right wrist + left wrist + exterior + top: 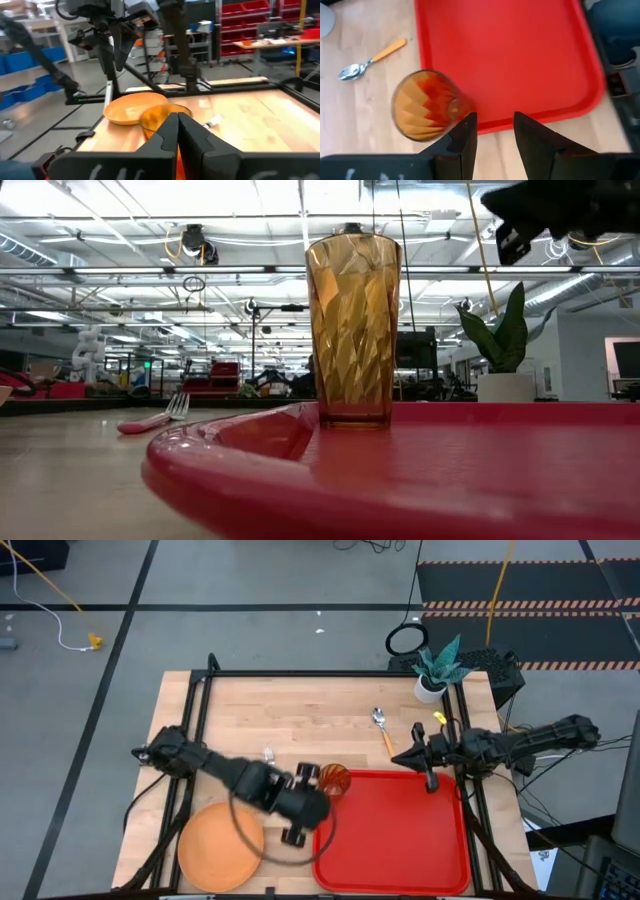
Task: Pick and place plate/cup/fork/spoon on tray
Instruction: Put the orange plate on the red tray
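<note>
The amber cup [352, 320] stands upright on the near-left... far-left corner of the red tray [400, 840], its base inside the rim [427, 107]. My left gripper [495, 127] hovers open just above and beside the cup [335, 780], with nothing between its fingers. The orange plate [220, 845] lies flat on the table to the left of the tray. Beyond the tray's far edge lies the spoon [383, 730], and the fork [150, 420] lies on the table left of the cup. My right gripper [410, 758] is shut and hangs over the tray's far edge.
A white pot with a green plant [435, 675] stands at the table's far right corner. A black frame rail [320, 673] runs along the far edge and down both sides. Most of the tray's floor [520, 55] is bare.
</note>
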Controlling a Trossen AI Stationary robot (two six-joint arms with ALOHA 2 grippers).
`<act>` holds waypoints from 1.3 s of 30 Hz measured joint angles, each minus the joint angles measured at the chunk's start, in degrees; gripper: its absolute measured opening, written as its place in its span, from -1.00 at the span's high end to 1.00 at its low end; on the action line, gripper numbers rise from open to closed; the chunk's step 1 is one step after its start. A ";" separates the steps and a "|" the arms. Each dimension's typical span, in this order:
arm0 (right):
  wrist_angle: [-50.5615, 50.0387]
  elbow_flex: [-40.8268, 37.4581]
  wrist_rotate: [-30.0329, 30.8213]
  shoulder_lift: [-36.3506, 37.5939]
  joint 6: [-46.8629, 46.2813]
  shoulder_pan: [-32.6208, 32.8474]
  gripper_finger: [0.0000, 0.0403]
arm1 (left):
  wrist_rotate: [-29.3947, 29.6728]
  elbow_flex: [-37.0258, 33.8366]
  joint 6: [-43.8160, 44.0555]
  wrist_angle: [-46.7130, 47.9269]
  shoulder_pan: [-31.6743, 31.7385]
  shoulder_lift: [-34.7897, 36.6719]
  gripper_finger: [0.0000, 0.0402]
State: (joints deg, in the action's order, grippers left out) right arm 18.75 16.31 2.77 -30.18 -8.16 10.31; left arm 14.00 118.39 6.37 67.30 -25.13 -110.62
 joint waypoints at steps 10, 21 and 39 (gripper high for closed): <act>0.79 7.94 0.36 -11.15 2.24 6.92 1.00 | 5.43 0.00 19.19 3.19 -12.66 0.10 0.35; 3.14 10.66 3.43 -19.70 1.36 12.57 1.00 | 9.03 0.00 40.38 6.41 -24.26 -4.06 0.35; 9.72 11.19 9.72 -23.82 -0.61 24.30 1.00 | 1.72 -0.02 66.12 11.64 -31.60 -17.54 0.18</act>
State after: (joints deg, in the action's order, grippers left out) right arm 28.47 27.50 12.48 -54.00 -8.76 34.61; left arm 15.72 118.37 72.49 78.94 -56.73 -128.16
